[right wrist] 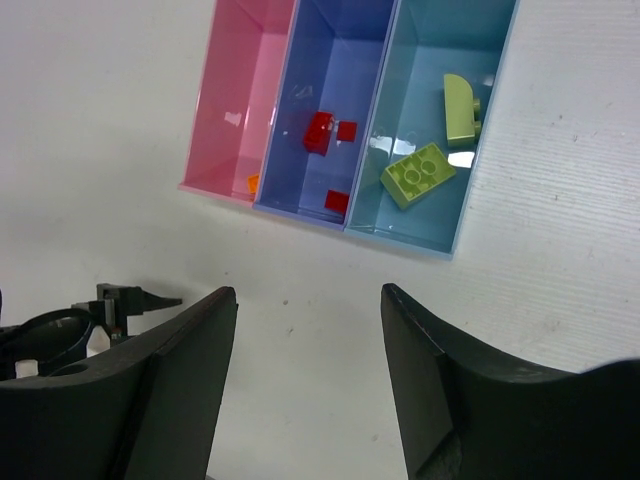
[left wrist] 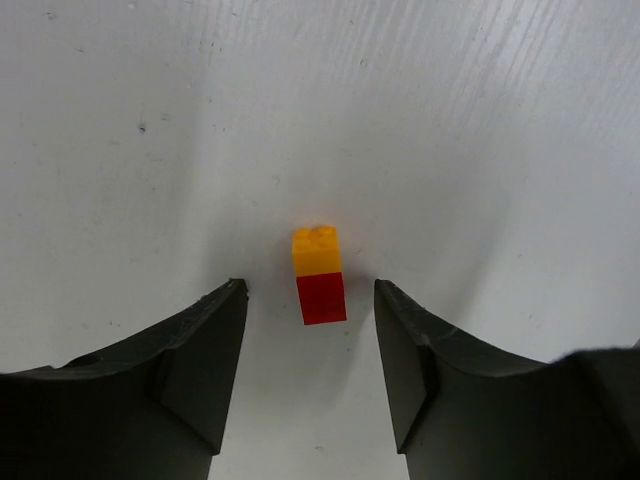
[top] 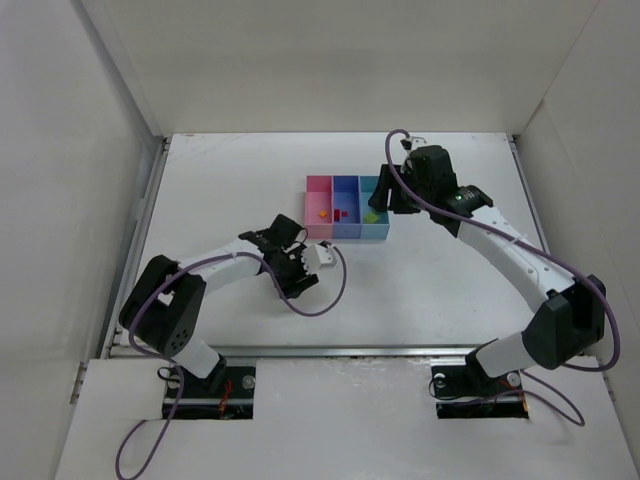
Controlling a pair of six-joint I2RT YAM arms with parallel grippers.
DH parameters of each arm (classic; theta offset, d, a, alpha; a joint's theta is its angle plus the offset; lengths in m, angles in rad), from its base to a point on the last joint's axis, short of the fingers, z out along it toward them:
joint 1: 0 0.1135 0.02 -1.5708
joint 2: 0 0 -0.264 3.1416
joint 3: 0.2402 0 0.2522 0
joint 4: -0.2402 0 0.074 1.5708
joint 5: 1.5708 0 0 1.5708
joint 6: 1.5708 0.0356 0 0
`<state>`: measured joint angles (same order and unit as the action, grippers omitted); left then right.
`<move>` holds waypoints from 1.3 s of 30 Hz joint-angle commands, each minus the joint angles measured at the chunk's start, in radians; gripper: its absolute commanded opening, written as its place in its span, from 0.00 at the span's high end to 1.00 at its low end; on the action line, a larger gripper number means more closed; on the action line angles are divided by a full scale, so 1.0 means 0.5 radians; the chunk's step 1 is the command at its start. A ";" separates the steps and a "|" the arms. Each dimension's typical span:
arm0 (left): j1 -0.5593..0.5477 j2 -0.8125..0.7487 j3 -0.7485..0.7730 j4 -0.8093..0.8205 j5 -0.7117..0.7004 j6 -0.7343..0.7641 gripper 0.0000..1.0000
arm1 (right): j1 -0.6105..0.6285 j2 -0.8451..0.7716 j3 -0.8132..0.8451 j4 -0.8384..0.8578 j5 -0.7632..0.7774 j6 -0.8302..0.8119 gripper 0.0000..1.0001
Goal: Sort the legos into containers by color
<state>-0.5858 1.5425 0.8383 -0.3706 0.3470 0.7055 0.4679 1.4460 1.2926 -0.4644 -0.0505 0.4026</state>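
Note:
A small orange brick joined to a red brick (left wrist: 320, 277) lies on the white table, just at the tips of my left gripper (left wrist: 310, 287), which is open around it without touching. In the top view that gripper (top: 283, 238) is left of the tray, and the brick is hidden there. The tray has a pink bin (right wrist: 240, 100) with an orange brick (right wrist: 252, 183), a blue bin (right wrist: 330, 60) with three red bricks (right wrist: 320, 131), and a cyan bin (right wrist: 440, 50) with two yellow-green bricks (right wrist: 418, 174). My right gripper (right wrist: 308, 290) is open and empty, above the table beside the tray's cyan end (top: 392, 200).
White walls (top: 110, 150) enclose the table on the left, back and right. Purple cables (top: 335, 290) loop off both arms. The left arm's wrist shows at the lower left of the right wrist view (right wrist: 110, 305).

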 commanded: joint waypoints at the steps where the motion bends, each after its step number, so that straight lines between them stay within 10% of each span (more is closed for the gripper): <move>1: -0.007 0.020 0.066 0.002 0.033 -0.040 0.51 | 0.000 -0.088 -0.002 0.024 0.034 -0.023 0.35; 15: -0.007 0.020 0.060 0.048 0.055 -0.098 0.73 | -0.018 -0.069 0.016 0.024 0.012 -0.023 0.35; 19: -0.007 0.020 0.060 0.048 0.076 -0.098 0.96 | -0.018 -0.069 -0.002 0.024 -0.009 -0.023 0.35; 31: 0.073 -0.317 0.409 -0.130 0.131 -0.159 1.00 | -0.018 -0.048 -0.235 0.443 -1.008 0.050 0.35; 39: 0.073 -0.339 0.808 -0.360 0.318 -0.285 1.00 | 0.175 0.071 -0.144 0.515 -1.080 0.158 0.35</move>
<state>-0.5499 1.3808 1.1931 -0.4656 0.4377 0.6075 0.5209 1.4590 1.1667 -0.2974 -0.5156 0.4534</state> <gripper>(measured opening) 0.165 0.652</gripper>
